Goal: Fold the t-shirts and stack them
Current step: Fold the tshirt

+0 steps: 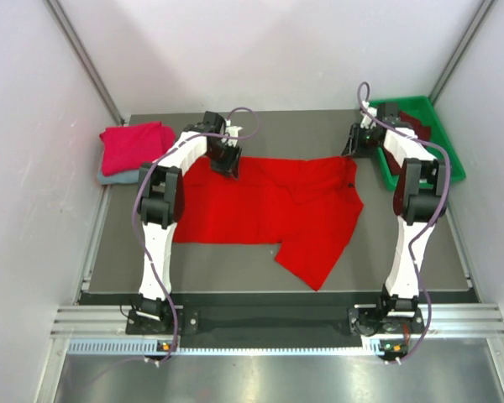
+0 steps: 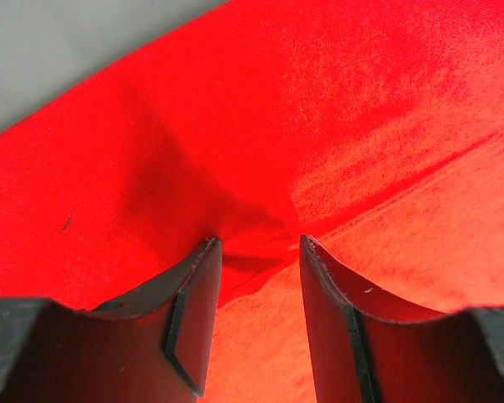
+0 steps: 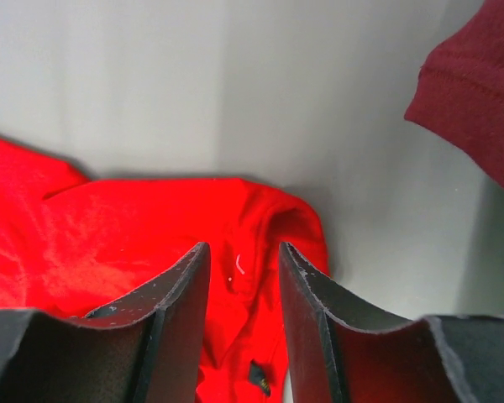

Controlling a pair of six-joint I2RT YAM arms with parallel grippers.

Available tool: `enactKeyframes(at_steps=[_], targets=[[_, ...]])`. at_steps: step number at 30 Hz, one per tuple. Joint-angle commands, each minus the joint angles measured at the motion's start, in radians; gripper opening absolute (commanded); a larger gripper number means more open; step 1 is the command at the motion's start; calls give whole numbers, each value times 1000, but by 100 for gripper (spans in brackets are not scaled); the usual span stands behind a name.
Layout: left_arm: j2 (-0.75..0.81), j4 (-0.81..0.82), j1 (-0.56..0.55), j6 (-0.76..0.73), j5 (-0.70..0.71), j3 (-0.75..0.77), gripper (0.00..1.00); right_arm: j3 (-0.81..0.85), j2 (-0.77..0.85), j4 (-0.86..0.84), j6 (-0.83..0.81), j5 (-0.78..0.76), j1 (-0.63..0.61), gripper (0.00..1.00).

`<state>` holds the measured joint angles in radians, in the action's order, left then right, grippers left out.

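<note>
1. Table [image 1: 227, 264]: dark grey top between pale walls, with both arm bases at its near edge.
2. Bright red t-shirt [image 1: 277, 206]: spread across the middle of the table. Its far edge runs roughly straight from one gripper to the other. One part hangs toward the near edge on the right, and a loose fold lies near the centre.
3. Left arm [image 1: 160, 218]: white and black, reaching away from its base to the far-left corner of the red shirt.
4. Right arm [image 1: 416, 193]: same make, reaching to the far-right corner of the red shirt, alongside the tray.
5. Green tray [image 1: 443, 138]: at the far-right corner of the table, partly hidden by the right arm.
6. Crimson-pink t-shirt [image 1: 134, 147]: folded, at the far-left edge of the table, lying on top of item 7.
7. Grey-blue t-shirt [image 1: 118, 177]: folded underneath the pink one, only its near edge showing.
8. Dark maroon t-shirt [image 3: 475, 101]: bunched in the tray; one edge shows at the upper right of the right wrist view.
9. Left gripper [image 2: 259, 242]: part open just over the red shirt.
10. Right gripper [image 3: 244, 248]: fingers stand open over the red shirt's corner, holding nothing.
</note>
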<state>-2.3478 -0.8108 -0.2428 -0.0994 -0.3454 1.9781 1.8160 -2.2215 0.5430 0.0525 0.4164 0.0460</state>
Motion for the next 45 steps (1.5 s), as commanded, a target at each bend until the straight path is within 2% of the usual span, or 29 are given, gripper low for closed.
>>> enactKeyframes(at_steps=[1, 3, 10, 12, 17, 19, 29, 33, 37, 39, 43, 45], targets=[[-35, -14, 19, -26, 103, -53, 49, 55, -24, -11, -16, 4, -8, 39], [-31, -16, 19, -29, 108, -61, 49, 65, -33, -11, -22, 4, -8, 39], [-31, -13, 17, -29, 115, -67, 49, 75, -53, -9, -26, 10, -9, 20], [-34, -14, 16, -29, 117, -62, 48, 75, -56, -9, -28, 5, -9, 20], [-33, -14, 11, -31, 115, -62, 49, 78, -61, -14, -37, -2, -9, 3], [-34, -13, 11, -29, 118, -64, 49, 89, -64, -20, -39, -14, -8, 0], [-27, -14, 10, -34, 125, -68, 48, 218, -125, -41, -45, -64, -5, 0], [-25, -13, 7, -33, 128, -70, 49, 207, -130, -35, -36, -57, -6, 8], [-24, -14, 2, -36, 129, -65, 49, 180, -95, -31, -39, -79, -9, 41], [-21, -13, 2, -36, 132, -64, 49, 166, -63, -26, -45, -99, -6, 43], [-15, -11, 2, -31, 126, -52, 49, 109, 110, -12, -103, -108, 6, 45], [-16, -13, 2, -23, 106, -42, 49, 39, 173, 14, -147, -62, 11, 45]])
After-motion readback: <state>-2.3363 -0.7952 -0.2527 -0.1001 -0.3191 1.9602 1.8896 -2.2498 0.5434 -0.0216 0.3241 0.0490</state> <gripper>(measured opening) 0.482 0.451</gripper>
